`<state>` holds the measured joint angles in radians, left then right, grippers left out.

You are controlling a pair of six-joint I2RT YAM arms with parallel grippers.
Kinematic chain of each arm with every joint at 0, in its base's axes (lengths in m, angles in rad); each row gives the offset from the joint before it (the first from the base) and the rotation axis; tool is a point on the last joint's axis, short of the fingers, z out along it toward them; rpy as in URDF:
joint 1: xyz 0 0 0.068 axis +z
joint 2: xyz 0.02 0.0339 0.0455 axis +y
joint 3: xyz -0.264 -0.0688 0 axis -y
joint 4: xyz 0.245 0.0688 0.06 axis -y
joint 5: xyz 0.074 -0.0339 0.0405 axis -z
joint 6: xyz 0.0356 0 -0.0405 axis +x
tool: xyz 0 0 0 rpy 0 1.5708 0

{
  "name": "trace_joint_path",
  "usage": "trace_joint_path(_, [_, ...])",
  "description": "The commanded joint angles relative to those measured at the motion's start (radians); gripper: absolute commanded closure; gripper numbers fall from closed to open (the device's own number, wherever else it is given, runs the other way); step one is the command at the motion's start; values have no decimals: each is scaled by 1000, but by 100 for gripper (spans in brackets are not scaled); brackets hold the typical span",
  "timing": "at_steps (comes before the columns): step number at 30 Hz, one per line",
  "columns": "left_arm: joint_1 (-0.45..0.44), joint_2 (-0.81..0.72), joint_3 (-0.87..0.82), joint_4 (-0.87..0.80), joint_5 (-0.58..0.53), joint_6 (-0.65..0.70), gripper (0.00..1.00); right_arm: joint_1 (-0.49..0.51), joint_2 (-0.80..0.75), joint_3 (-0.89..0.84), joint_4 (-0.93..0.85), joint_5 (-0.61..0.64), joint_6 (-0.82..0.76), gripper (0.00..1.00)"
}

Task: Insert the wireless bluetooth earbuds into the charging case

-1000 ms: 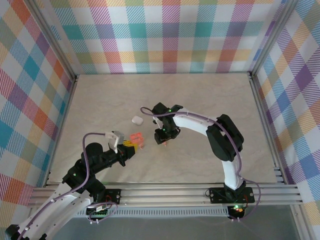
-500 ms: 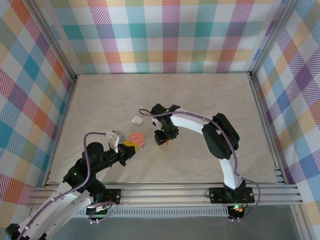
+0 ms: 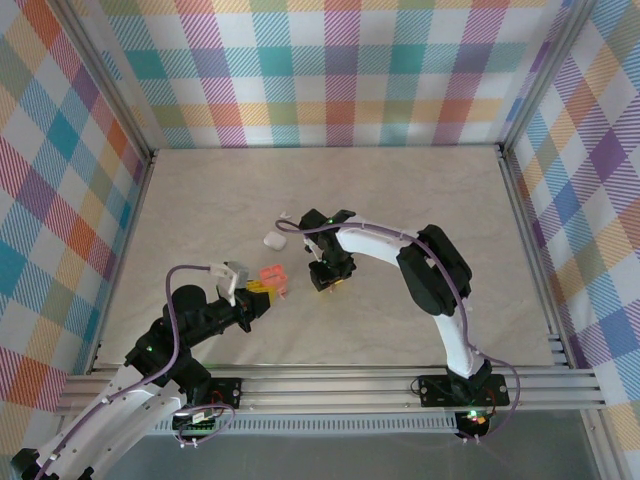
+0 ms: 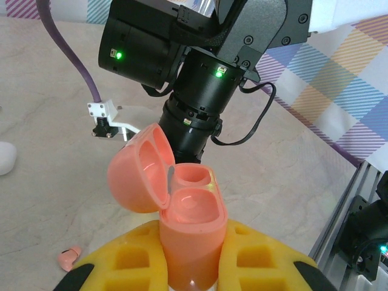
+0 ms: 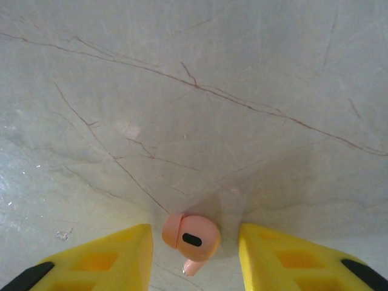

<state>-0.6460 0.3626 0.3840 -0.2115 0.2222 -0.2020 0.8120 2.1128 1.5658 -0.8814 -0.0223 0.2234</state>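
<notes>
My right gripper stands spread astride a salmon earbud on the table, bare marble open toward 12 o'clock. My left gripper clamps the open-lidded charging case, the right arm close at 12.

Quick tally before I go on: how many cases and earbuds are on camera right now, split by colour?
salmon-pink pebble-shaped charging case, lid open, held by the left gripper: 1
white pebble-shaped case: 1
salmon-pink plastic earbuds, one inside the open right gripper, one loose near the left gripper: 2
small white earbud, beyond the white case: 1
Total: 5
</notes>
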Motion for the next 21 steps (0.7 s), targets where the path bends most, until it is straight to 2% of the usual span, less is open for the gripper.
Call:
trace_joint_path(1, [-7, -11, 6, 17, -4, -7, 100, 9, 27, 26, -29, 12, -1, 59])
trace_joint_path(9, [-7, -11, 0, 20, -3, -12, 100, 10, 20, 31, -26, 12, -2, 64])
trace_joint_path(14, [-7, -6, 0, 27, -3, -11, 100, 10, 15, 35, -28, 16, -4, 72])
trace_joint_path(21, [-7, 10, 4, 35, 19, -20, 100, 10, 5, 31, -26, 8, -3, 74])
